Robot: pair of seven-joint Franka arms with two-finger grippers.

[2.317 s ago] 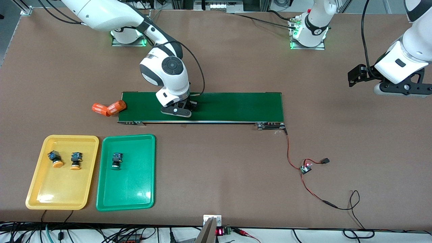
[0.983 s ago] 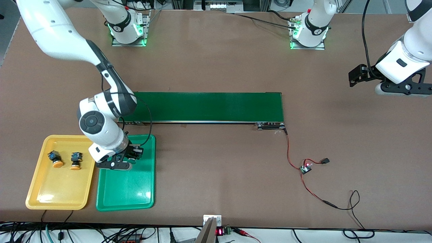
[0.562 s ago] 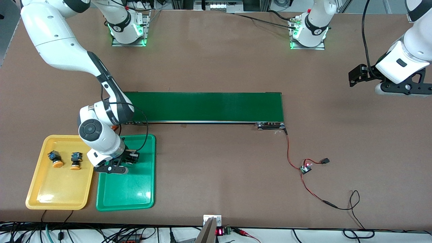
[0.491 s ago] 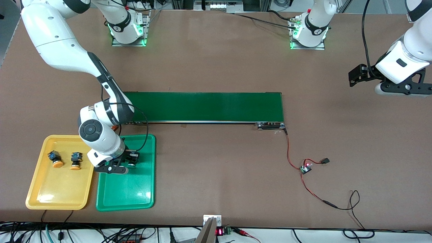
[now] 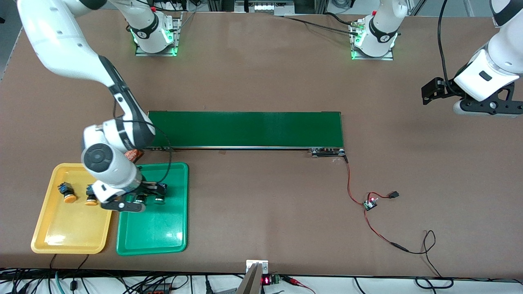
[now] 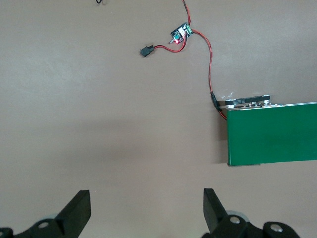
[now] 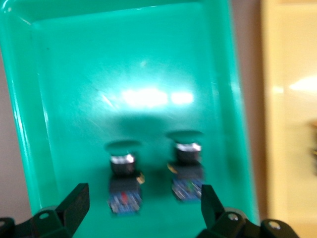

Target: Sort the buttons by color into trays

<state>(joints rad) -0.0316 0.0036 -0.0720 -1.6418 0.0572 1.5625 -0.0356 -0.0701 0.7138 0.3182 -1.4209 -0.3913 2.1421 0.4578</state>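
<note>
Both green buttons [image 7: 153, 176] are lying in the green tray [image 5: 163, 232] and both yellow ones [image 5: 77, 194] in the yellow tray [image 5: 61, 237], so sorting is looking finished; the right gripper [image 5: 139, 198] is hovering wide open, empty, over them, while the left gripper [image 6: 146, 213] is waiting open over bare table

Two green-capped buttons [image 7: 124, 181] [image 7: 187, 171] lie side by side in green tray [image 7: 64, 74] (yellow tray [image 7: 290, 99] alongside); right gripper [image 7: 141, 206] fingers spread.
</note>
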